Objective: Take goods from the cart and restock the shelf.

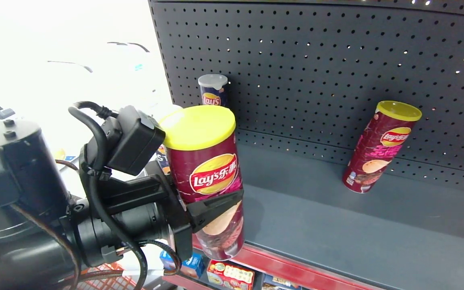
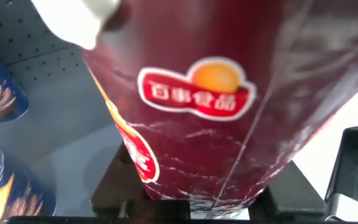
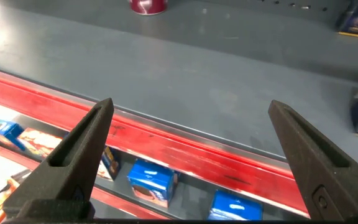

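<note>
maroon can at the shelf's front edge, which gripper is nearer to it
Left. The left gripper is shut around the can at its middle. The right gripper hangs open and empty at the shelf's red front lip, not touching the can.

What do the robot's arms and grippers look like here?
The left arm is black and dark grey, with chunky cylindrical joints, black cables looping along it and a boxy black camera on the wrist. The left gripper has flat black fingers. The right gripper has two dark, wedge-shaped fingers tapering to points.
</note>
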`<state>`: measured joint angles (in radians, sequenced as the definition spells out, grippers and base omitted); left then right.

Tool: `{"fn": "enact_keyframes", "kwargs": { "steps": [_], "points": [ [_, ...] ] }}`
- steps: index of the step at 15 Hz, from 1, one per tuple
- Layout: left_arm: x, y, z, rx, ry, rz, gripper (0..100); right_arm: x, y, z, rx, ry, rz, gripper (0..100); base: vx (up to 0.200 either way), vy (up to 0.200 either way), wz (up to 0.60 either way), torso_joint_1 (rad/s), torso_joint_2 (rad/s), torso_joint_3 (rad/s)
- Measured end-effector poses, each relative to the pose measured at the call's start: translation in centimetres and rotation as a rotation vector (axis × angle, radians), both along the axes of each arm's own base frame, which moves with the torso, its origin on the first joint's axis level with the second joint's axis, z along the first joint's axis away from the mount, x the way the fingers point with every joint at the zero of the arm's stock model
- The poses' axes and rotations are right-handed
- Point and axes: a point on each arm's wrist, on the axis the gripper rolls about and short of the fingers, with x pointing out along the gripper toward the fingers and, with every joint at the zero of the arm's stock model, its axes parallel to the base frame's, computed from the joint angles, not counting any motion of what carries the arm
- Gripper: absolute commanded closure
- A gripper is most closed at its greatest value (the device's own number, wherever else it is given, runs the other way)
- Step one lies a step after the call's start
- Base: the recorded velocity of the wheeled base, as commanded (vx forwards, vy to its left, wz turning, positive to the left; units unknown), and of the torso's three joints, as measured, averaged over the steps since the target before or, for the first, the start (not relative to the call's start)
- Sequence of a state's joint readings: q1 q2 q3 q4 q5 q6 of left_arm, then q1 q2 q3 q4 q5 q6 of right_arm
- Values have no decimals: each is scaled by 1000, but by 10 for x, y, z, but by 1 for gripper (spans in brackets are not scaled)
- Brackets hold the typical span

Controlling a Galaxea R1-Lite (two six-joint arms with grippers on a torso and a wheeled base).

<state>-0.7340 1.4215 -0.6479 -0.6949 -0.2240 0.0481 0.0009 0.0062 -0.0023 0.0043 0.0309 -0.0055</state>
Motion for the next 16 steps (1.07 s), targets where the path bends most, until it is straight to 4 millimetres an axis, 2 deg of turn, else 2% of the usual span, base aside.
{"fn": "enact_keyframes", "kwargs": {
  "steps": [6,11,16],
  "points": [
    [6,-5,-6,16,14,-1,100,0,0,0,-1,-1,0,0,0,0,-600,6,3,2],
    [8,-4,-10,27,28,8,100,0,0,0,0,1,0,0,0,0,0,0,0,0],
    [7,5,-9,22,23,35,100,0,0,0,0,0,1,0,0,0,0,0,0,0]
  ]
}}
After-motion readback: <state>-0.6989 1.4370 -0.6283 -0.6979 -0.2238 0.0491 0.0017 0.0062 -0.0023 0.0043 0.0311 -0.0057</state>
